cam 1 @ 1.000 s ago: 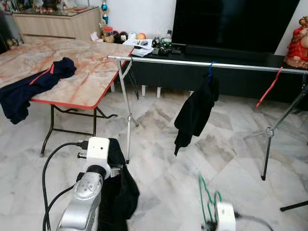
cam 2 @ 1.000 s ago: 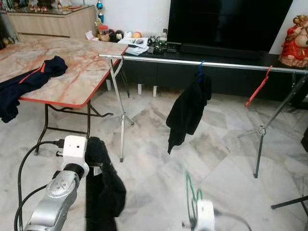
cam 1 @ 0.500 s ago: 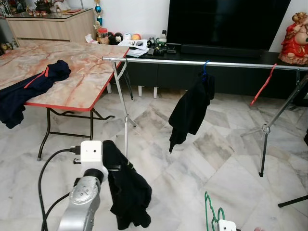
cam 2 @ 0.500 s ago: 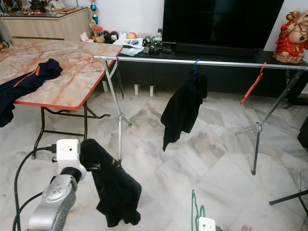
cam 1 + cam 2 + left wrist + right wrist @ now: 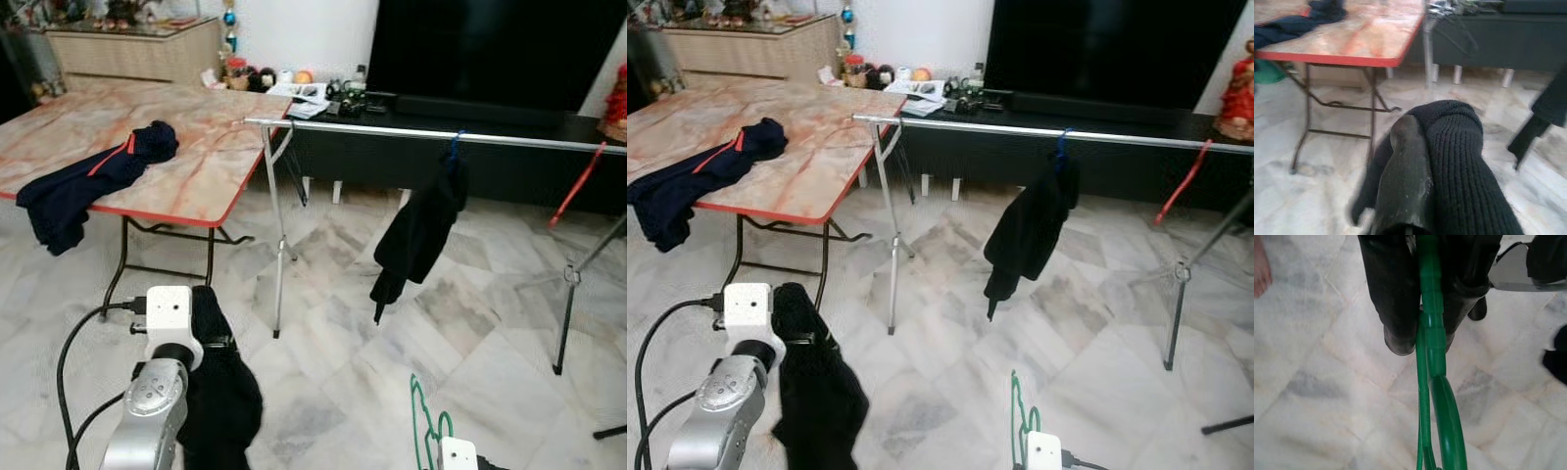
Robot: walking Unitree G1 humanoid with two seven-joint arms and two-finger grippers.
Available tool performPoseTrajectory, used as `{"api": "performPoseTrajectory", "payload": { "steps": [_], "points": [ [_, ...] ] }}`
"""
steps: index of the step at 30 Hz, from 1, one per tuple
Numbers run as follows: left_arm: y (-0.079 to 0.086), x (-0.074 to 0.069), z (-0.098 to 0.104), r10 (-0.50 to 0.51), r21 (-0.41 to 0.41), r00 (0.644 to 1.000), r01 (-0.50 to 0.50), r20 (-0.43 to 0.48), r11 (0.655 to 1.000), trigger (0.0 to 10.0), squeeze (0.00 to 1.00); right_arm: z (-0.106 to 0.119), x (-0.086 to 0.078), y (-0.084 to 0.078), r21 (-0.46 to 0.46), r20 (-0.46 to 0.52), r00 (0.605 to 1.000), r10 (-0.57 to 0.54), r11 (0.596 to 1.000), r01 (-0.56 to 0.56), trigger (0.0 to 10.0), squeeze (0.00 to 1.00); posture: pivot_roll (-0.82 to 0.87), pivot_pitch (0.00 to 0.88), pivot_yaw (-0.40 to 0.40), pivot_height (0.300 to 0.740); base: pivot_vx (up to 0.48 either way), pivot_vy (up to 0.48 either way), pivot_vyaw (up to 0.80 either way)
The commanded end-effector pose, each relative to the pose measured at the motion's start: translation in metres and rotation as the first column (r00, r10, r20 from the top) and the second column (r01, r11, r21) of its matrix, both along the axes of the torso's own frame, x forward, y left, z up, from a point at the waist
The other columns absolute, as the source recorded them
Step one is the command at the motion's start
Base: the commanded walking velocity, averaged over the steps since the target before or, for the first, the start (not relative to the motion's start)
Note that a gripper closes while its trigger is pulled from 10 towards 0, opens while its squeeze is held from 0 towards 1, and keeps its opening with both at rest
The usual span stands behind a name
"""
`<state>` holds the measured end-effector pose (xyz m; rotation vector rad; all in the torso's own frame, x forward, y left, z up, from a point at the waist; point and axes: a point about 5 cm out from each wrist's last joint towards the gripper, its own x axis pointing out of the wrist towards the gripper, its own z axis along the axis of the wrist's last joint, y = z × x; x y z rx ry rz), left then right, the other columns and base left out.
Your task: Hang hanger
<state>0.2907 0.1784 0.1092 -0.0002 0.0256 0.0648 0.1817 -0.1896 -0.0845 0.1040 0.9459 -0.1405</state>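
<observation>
From the head camera, the left claw [image 5: 201,323] is low in front of the robot, over the marble floor [image 5: 323,382], with a black knit garment [image 5: 220,401] draped over it and hanging down past it. The right claw [image 5: 436,446] is at the bottom edge of the picture, and a green hanger [image 5: 421,421] rises from it. Farther off a metal rail [image 5: 421,132] runs across the room on thin legs; a black garment [image 5: 421,230] hangs from it on a blue hanger [image 5: 456,145], and a red hanger [image 5: 575,186] hangs near the rail's right end. At the left, a dark blue garment [image 5: 93,186] lies near the front edge of the marble-patterned surface [image 5: 196,147], partly drooping over it.

In the left wrist view, one black finger [image 5: 1405,186] presses against the thick knit garment [image 5: 1464,166] (the second finger is hidden by the cloth), so I cannot tell whether this claw grips it.

In the right wrist view, the two fingers [image 5: 1396,298] are pressed together on the green hanger [image 5: 1432,362], pinching its stem above the pale floor [image 5: 1317,396].
</observation>
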Motion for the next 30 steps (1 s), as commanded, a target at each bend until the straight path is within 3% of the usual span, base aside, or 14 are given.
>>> {"api": "performPoseTrajectory", "payload": {
  "steps": [1, 10, 21, 30],
  "points": [
    [0.002, 0.001, 0.008, -0.002, 0.019, 0.999, 0.001, 0.036, 1.0, 10.0, 0.0, -0.004, -0.007, 0.002, 0.008, -0.027, 0.999, -0.028, 1.0, 0.028, 10.0, 0.0, 0.2, 0.0, -0.028, 0.74, 0.0, 0.401, 0.0],
    [0.016, -0.005, 0.009, 0.029, 0.05, 0.999, -0.031, 0.029, 0.998, 10.0, 0.0, -0.014, -0.029, 0.009, 0.023, -0.071, 0.996, -0.048, 0.998, 0.05, 10.0, 0.0, 0.23, 0.0, 0.001, 0.74, 0.0, 0.4, 0.0],
    [0.021, -0.005, 0.013, 0.018, 0.069, 0.999, -0.02, 0.026, 0.997, 10.0, 0.0, -0.019, -0.047, 0.011, 0.021, -0.085, 0.993, -0.077, 0.997, 0.08, 10.0, 0.0, 0.25, 0.0, 0.022, 0.74, 0.0, 0.402, 0.0],
    [0.033, -0.018, 0.013, 0.074, 0.078, 0.997, -0.077, 0.035, 0.994, 10.0, 0.0, -0.023, -0.06, 0.012, 0.003, -0.115, 0.993, -0.031, 1.0, 0.031, 10.0, 0.0, 0.32, 0.0, -0.031, 0.74, 0.0, 0.398, 0.0]
  ]
}}
